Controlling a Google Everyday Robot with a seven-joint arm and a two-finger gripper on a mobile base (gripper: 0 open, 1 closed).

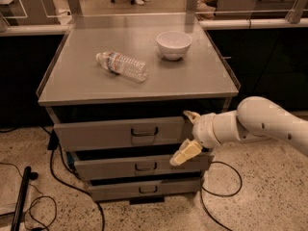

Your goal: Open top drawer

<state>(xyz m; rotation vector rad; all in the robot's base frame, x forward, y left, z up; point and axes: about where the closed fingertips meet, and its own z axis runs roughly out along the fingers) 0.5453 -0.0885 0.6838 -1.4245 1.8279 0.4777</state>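
Counts: 3 drawers, namely top drawer, middle drawer, bottom drawer. 1 bottle, 1 bowl, 1 table. 1 gripper at top drawer's right end, fingers spread.

Smooth white rounded arm w/ small dark dots, ribbed white wrist collar; two-finger gripper w/ pale-yellow fingers spread apart, at R end of grey metal top drawer.

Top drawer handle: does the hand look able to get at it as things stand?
Probably yes. The hand is open at the right end of the top drawer as seen here; the dark handle lies mid-front, with only bare drawer face between them and nothing blocking the way.
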